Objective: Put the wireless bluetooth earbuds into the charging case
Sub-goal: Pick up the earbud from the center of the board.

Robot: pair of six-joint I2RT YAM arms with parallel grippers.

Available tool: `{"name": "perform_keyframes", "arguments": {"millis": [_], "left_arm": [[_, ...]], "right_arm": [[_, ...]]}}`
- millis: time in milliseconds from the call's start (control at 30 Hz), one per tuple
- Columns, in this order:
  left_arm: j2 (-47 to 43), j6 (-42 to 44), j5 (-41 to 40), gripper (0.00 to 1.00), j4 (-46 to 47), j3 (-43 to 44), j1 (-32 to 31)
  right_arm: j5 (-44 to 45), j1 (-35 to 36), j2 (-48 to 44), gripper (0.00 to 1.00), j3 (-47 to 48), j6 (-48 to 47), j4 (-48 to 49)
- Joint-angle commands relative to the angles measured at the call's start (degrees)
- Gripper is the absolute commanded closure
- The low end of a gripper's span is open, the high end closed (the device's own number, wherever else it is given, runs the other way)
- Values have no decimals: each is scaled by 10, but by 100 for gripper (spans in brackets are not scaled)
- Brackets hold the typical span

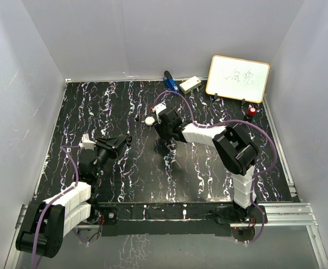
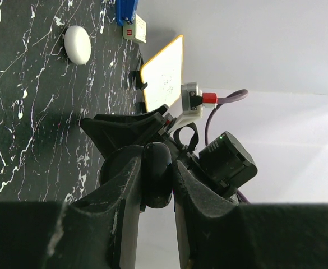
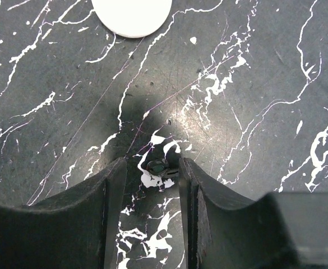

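My left gripper (image 1: 125, 142) is lifted off the table and shut on a glossy black rounded thing, apparently the charging case (image 2: 157, 182), pinched between both fingers (image 2: 121, 190). My right gripper (image 1: 165, 130) points down at the table, open, with its fingers (image 3: 110, 190) either side of a tiny dark glossy piece (image 3: 159, 167) that lies on the marble and touches neither finger. No tiny white earbud shows in any view. The white round puck (image 1: 149, 120) lies just beyond the right gripper and also shows in the right wrist view (image 3: 132, 14) and the left wrist view (image 2: 77, 45).
A small whiteboard (image 1: 238, 78) stands at the back right beside a red-capped thing (image 1: 252, 111). A blue thing (image 1: 170, 82) and a white box (image 1: 190, 84) lie at the back edge. White walls enclose the black marble table (image 1: 124, 179).
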Motion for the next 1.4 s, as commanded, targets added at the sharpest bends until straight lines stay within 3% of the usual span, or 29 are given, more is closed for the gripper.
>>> {"name": "perform_keyframes", "arguments": {"millis": [0, 667, 1033, 1367], "left_arm": [[-1, 1, -1, 100, 24, -3, 3], [-3, 1, -1, 100, 21, -7, 4], [-1, 3, 1, 100, 20, -7, 4], [7, 7, 19, 100, 15, 16, 4]], "right_arm": [[11, 0, 6, 60, 25, -11, 21], [16, 0, 9, 70, 17, -8, 19], [12, -3, -3, 87, 10, 3, 32], [-140, -66, -126, 97, -66, 90, 125]]}}
